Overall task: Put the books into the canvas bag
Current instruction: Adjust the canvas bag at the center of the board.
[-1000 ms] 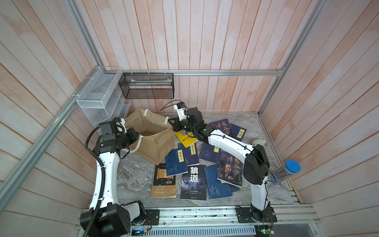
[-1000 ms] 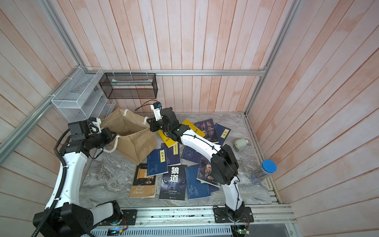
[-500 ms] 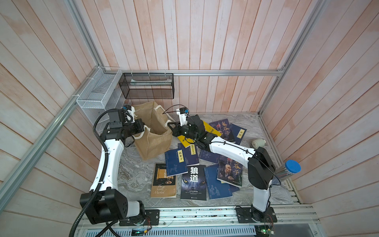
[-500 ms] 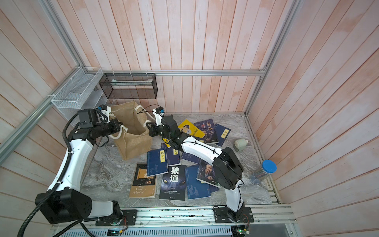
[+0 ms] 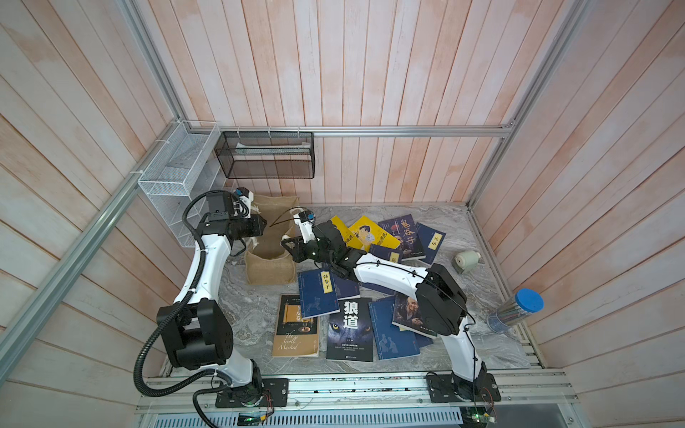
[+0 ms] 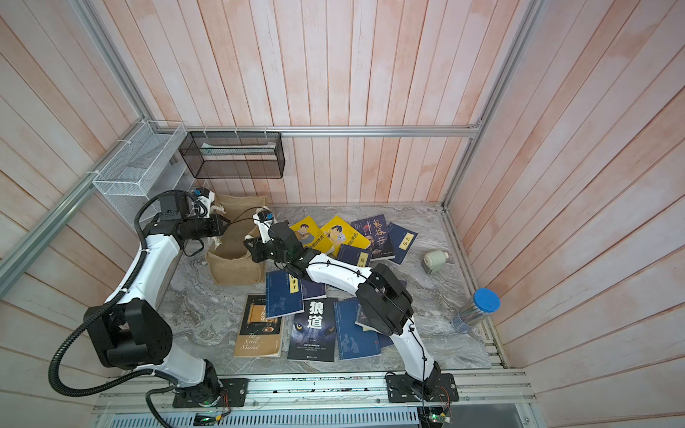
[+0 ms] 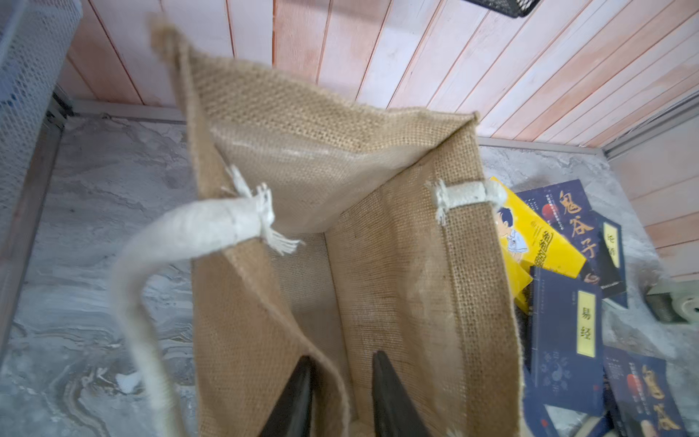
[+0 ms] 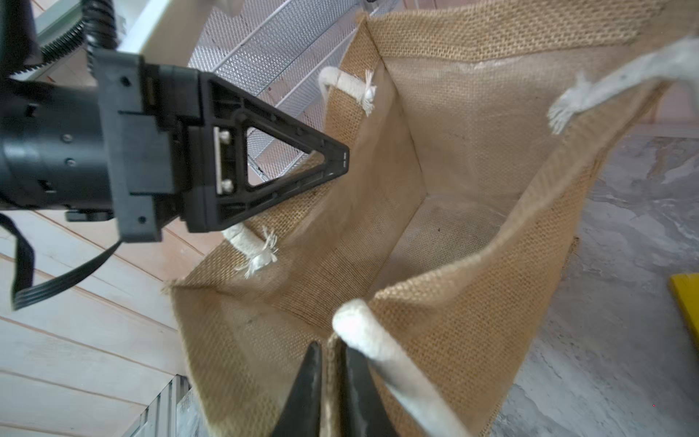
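The canvas bag (image 5: pixel 267 259) stands upright at the back left of the table with its mouth open, and its inside (image 8: pixel 446 227) looks bare. My left gripper (image 7: pixel 342 357) is open, straddling the bag's left rim without pinching it. My right gripper (image 8: pixel 332 346) is shut on the opposite rim, beside a white rope handle (image 8: pixel 378 348). The books lie flat on the table to the right and in front of the bag: two yellow cartoon covers (image 5: pixel 370 233), several navy ones (image 5: pixel 318 292), the wolf-eye cover (image 5: pixel 350 329) and a tan one (image 5: pixel 296 328).
A white mesh basket (image 5: pixel 174 174) and a black mesh basket (image 5: pixel 267 155) hang on the walls just behind the bag. A clear tube with a blue cap (image 5: pixel 519 309) and a small pale roll (image 5: pixel 467 259) sit at the table's right side.
The bag has gone from tilted to upright, and the left gripper moved toward the back wall, the right one to the left and toward the front. The left jaws have opened off the rim.
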{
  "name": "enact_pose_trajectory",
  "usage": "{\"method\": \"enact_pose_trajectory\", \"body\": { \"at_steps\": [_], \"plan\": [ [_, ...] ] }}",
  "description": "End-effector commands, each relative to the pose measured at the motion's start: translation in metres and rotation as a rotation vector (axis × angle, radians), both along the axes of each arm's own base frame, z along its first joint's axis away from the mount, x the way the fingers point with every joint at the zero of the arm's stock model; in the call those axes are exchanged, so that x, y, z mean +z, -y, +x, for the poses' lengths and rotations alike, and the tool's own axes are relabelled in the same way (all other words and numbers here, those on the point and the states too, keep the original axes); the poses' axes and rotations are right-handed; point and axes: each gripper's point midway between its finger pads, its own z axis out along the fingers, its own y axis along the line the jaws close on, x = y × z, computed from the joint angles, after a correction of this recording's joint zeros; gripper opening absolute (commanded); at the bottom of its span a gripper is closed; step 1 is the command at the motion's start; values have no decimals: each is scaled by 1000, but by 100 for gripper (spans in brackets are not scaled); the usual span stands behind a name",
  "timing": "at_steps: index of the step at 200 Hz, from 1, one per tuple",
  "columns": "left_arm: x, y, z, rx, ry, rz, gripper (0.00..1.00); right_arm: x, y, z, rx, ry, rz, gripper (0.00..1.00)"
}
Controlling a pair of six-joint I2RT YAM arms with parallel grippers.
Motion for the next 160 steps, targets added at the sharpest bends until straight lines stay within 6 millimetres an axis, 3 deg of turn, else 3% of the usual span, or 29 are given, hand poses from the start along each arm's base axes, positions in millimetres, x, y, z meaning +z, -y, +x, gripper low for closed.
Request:
{"method": "enact_pose_trajectory", "body": {
  "at_steps": [1, 20, 55, 71, 129, 160],
  "plan": [
    [30, -4, 7, 9, 92, 48, 38, 16, -2, -7, 16, 20, 0, 24],
    [44, -10, 3, 40, 120, 71, 43, 23, 5, -5, -2, 30, -13, 35],
    [78, -12, -8, 84, 179, 62, 50, 28, 23, -6, -40, 13, -49, 46],
    [84, -10, -17, 109, 184, 24, 54, 29, 33, -8, -55, 12, -69, 51],
    [74, 22, -66, 50, 101, -139, 55, 15, 61, -21, -96, -49, -129, 59],
    [55, 41, -101, 18, 56, -169, 55, -11, 87, -28, -154, -109, -172, 59]
  ]
}}
